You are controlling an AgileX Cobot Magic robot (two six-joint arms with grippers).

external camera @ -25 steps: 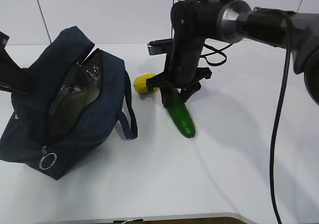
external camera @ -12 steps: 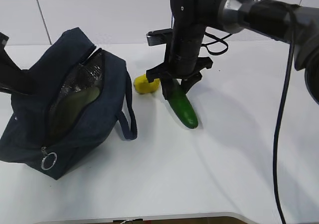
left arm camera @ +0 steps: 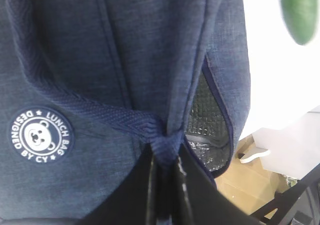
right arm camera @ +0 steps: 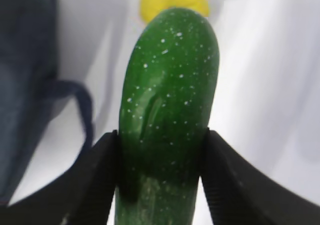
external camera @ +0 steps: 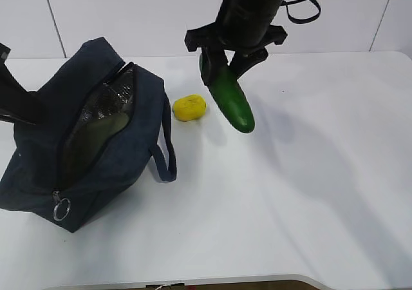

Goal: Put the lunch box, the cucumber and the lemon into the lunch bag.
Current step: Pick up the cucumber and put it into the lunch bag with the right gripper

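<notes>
Right fingers (external camera: 224, 57) grip the cucumber (external camera: 227, 97), its free end slanting down-right; left fingers (left arm camera: 165, 177) seemingly pinch the bag (external camera: 84, 135).

lunch bag (external camera: 96, 142) mouth: unzipped, open | near it: lemon (external camera: 189, 107)

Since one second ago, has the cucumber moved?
Yes. The cucumber has gone up: it lay on the table below and right of the lemon, and now hangs above the table, gripped by the right end effector.
</notes>
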